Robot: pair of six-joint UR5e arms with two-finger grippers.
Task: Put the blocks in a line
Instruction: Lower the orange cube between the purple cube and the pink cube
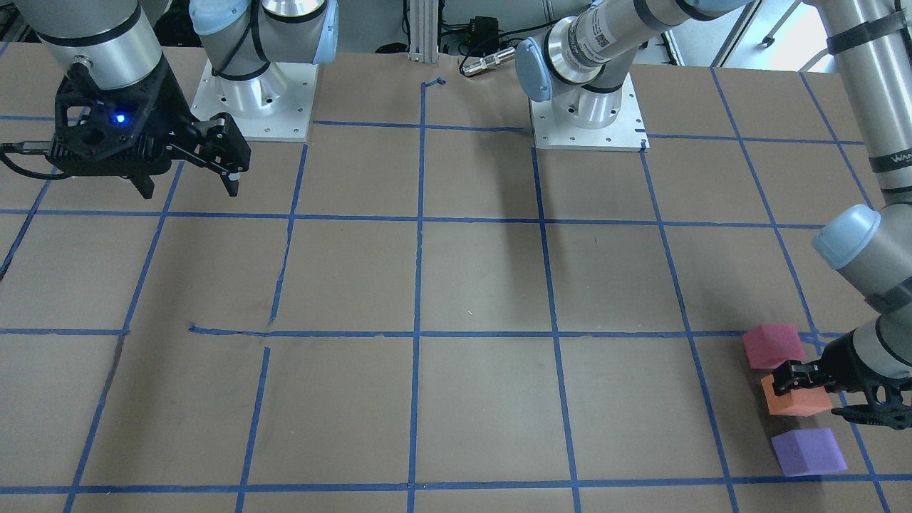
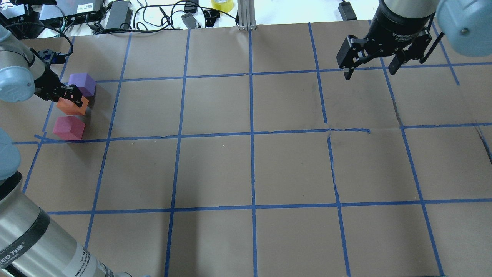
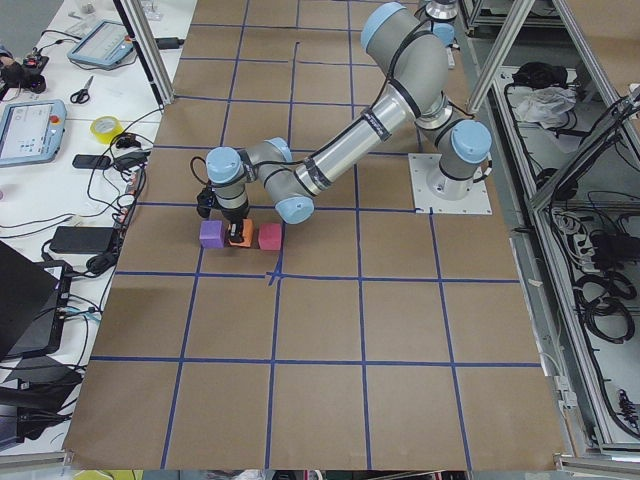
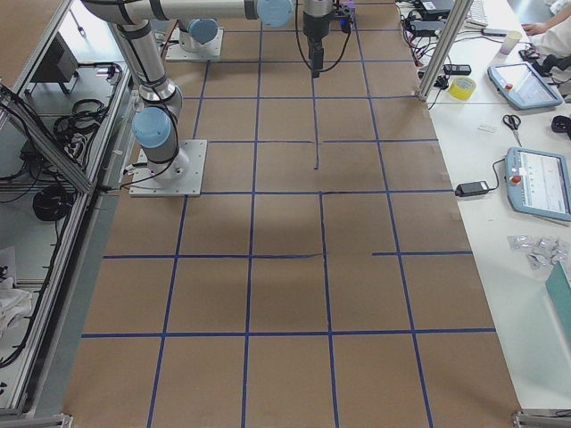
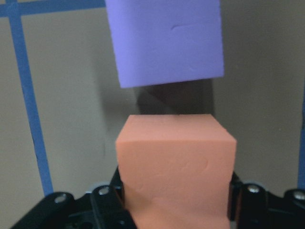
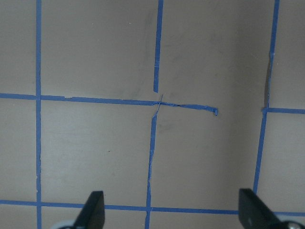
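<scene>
Three foam blocks stand in a short row at the table's left end. The purple block (image 2: pixel 82 84) is farthest from the robot, the orange block (image 2: pixel 71 108) is in the middle, and the pinkish-red block (image 2: pixel 69 128) is nearest. My left gripper (image 2: pixel 73 100) is low at the table and shut on the orange block (image 5: pixel 176 167), its fingers pressed against both sides. The purple block (image 5: pixel 167 40) lies just ahead with a small gap. My right gripper (image 2: pixel 371 69) is open and empty, held high over the far right of the table.
Brown paper with a blue tape grid (image 2: pixel 251 132) covers the table. Cables, adapters and a yellow tape roll (image 2: pixel 222 4) lie beyond the far edge. The two arm bases (image 1: pixel 588 114) stand on white plates at the robot's side.
</scene>
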